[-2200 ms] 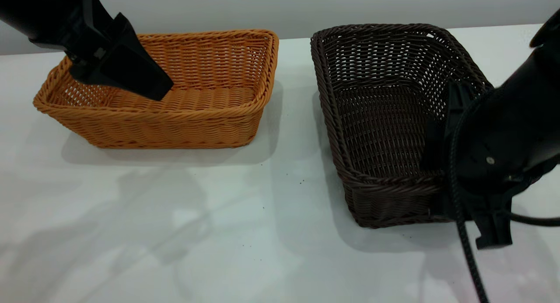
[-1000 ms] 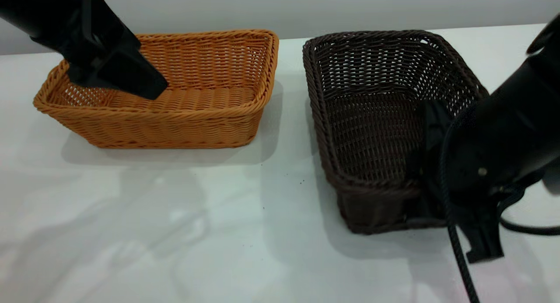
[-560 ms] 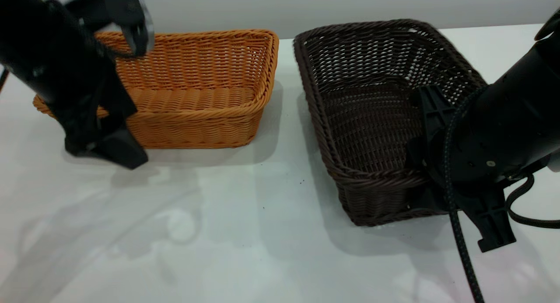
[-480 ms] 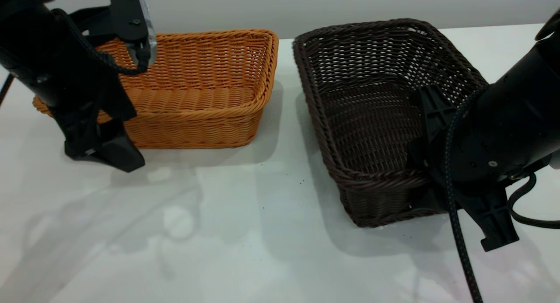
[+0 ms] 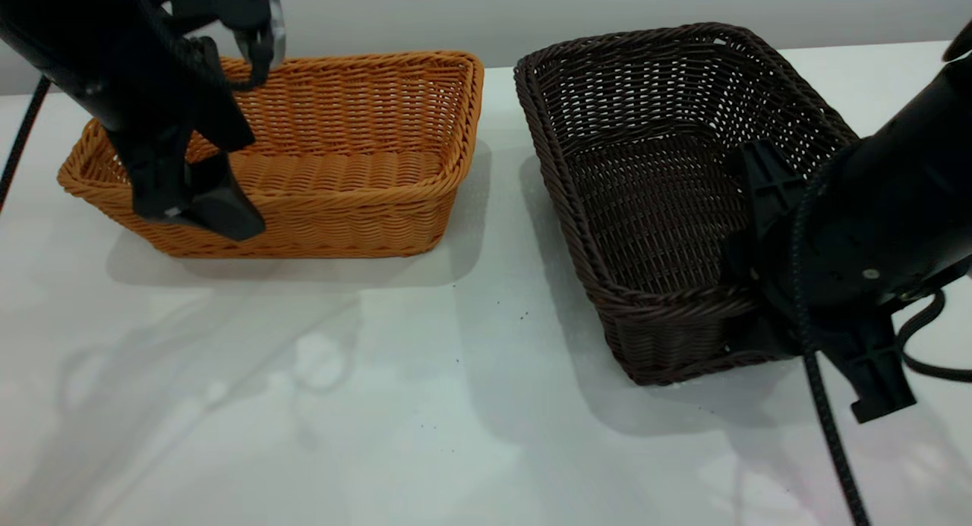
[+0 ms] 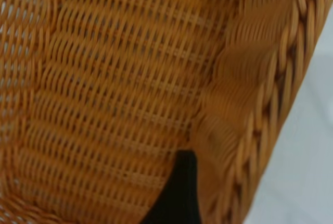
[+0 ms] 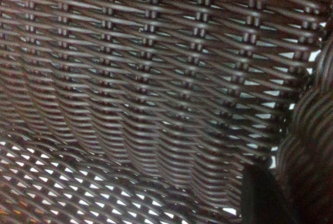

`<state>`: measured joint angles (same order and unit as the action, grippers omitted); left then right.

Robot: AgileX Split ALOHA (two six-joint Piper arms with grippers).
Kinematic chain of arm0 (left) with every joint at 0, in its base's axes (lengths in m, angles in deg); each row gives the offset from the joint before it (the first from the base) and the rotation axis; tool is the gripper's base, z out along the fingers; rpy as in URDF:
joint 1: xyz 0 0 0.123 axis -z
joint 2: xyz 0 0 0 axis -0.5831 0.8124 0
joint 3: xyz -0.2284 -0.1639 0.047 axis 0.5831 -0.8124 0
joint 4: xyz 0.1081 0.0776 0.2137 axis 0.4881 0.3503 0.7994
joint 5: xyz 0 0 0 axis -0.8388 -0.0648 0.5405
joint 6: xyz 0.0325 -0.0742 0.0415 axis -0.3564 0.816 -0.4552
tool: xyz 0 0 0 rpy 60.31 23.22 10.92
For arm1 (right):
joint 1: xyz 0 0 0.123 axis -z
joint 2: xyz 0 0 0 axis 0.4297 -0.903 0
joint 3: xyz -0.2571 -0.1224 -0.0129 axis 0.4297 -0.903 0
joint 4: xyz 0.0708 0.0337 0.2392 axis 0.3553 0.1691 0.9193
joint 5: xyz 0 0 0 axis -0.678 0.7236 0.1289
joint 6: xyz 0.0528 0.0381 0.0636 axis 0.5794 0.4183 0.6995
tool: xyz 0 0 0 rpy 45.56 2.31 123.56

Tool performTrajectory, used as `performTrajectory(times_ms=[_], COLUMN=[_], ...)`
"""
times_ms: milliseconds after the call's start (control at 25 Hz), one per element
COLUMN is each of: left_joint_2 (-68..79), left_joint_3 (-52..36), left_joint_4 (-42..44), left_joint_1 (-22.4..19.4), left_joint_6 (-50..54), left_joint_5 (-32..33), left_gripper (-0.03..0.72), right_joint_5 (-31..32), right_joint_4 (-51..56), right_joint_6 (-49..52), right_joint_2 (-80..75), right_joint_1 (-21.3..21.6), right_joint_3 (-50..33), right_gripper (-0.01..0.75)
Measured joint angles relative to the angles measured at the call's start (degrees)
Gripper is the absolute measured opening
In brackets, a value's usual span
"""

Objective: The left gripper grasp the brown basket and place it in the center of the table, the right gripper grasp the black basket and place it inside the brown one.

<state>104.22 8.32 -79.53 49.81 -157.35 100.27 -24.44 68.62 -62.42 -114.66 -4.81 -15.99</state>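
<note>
the left gripper (image 5: 201,200) now straddles the near wall of the brown basket (image 5: 357,158) at its left end; half a second ago it stood lower, in front of that wall. one finger (image 6: 177,193) lies inside against the weave, but whether the fingers clamp the wall i cannot tell. the brown basket sits unmoved at the table's (image 5: 395,404) far left. the right gripper (image 5: 759,283) pinches the black basket's (image 5: 653,192) near right corner; it has shifted slightly right and farther back.

Left tool (image 5: 201,200) now straddles brown basket (image 5: 342,154) rim.
</note>
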Motion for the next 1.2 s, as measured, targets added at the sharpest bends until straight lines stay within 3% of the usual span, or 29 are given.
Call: performTrajectory(times_ms=[240, 400, 600, 760, 880, 960, 1200], left_joint_2=[3.59, 6.1, 8.86, 9.52, 9.52, 9.46, 9.41], left_joint_3=[0.7, 2.37, 3.07, 3.01, 2.95, 2.95, 2.95], left_joint_4=[-0.14, -0.04, -0.31, -0.31, -0.39, -0.45, -0.86], left_joint_1=[-0.11, -0.19, -0.19, -0.19, -0.19, -0.19, -0.26], left_joint_6=[-7.38, -7.63, -7.57, -7.94, -10.11, -11.19, -11.61], left_joint_5=[-4.6, -4.66, -6.14, -6.62, -5.83, -5.25, -1.2], left_gripper=[0.671, 0.617, 0.484, 0.318, 0.156, 0.093, 0.095], right_joint_5=[4.24, 4.88, 5.65, 5.52, 5.26, 5.49, 6.31], right_joint_4=[-1.67, -1.5, -1.5, -1.32, -1.32, -1.28, -1.46], right_joint_6=[-4.04, -7.27, -8.03, -8.46, -8.76, -8.71, -9.19], right_joint_2=[0.0, 0.0, 0.0, 0.0, 0.0, 0.23, 2.88], right_joint_1=[4.12, 5.79, 5.8, 5.8, 5.8, 5.8, 8.34], right_joint_3=[0.05, 0.35, 2.06, 3.18, 3.96, 4.29, 4.33], right_gripper=[0.192, 0.192, 0.19, 0.185, 0.12, 0.121, 0.121])
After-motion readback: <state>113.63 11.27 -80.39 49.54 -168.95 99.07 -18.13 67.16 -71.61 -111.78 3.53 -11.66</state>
